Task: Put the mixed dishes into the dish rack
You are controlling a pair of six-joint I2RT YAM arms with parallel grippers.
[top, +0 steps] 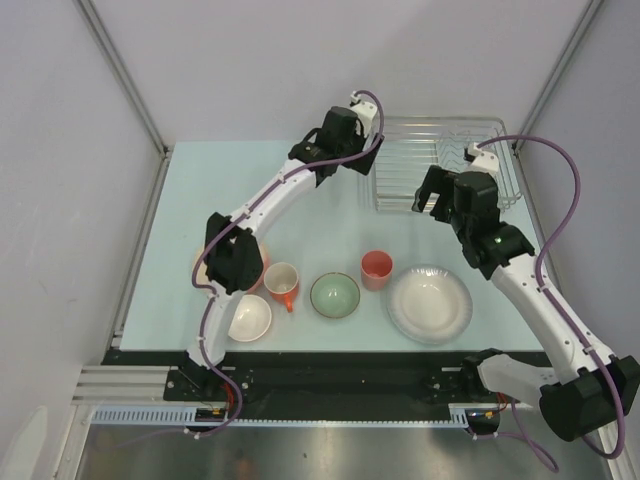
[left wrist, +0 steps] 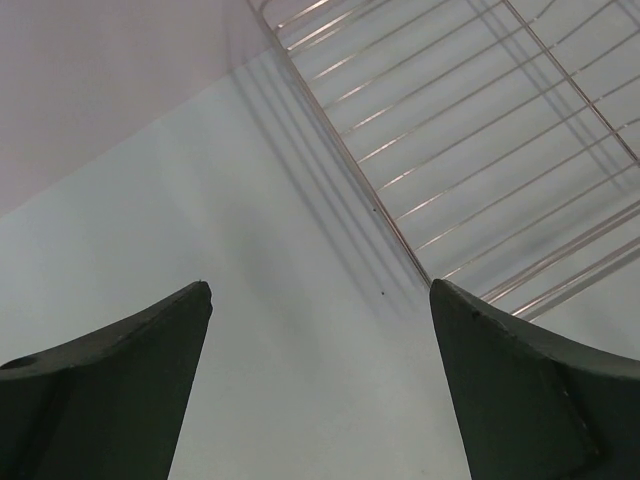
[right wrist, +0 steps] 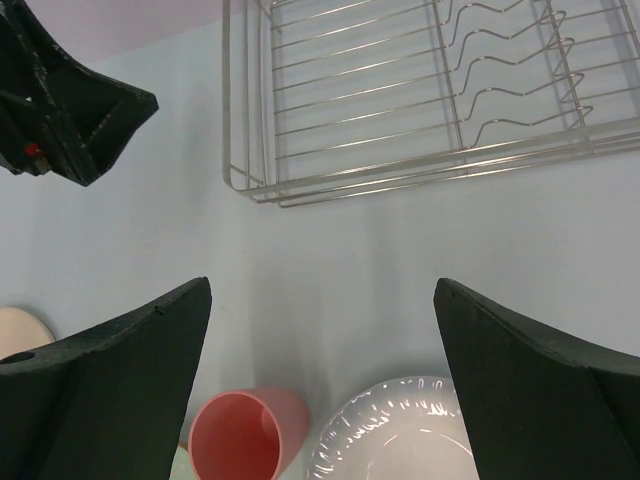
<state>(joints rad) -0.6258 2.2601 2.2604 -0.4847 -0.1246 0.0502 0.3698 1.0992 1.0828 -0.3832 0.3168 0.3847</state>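
Observation:
The dish rack (top: 440, 165) is a silver wire basket at the back right and holds nothing; it also shows in the right wrist view (right wrist: 400, 110) and the left wrist view (left wrist: 480, 150). My left gripper (top: 355, 160) (left wrist: 320, 285) is open and empty over the table just left of the rack. My right gripper (top: 435, 200) (right wrist: 322, 282) is open and empty in front of the rack. In a row near the front stand the large whitish plate (top: 430, 303) (right wrist: 400, 440), an orange-pink cup (top: 376, 268) (right wrist: 240, 435), the pale green bowl (top: 334, 296), the orange-handled mug (top: 282, 285) and the small white bowl (top: 248, 318).
The pink plate (top: 203, 268) lies mostly hidden under my left arm's elbow. A second cup or tumbler does not show. Grey walls with metal posts close in the table at the back and sides. My left gripper's body (right wrist: 70, 110) shows in the right wrist view.

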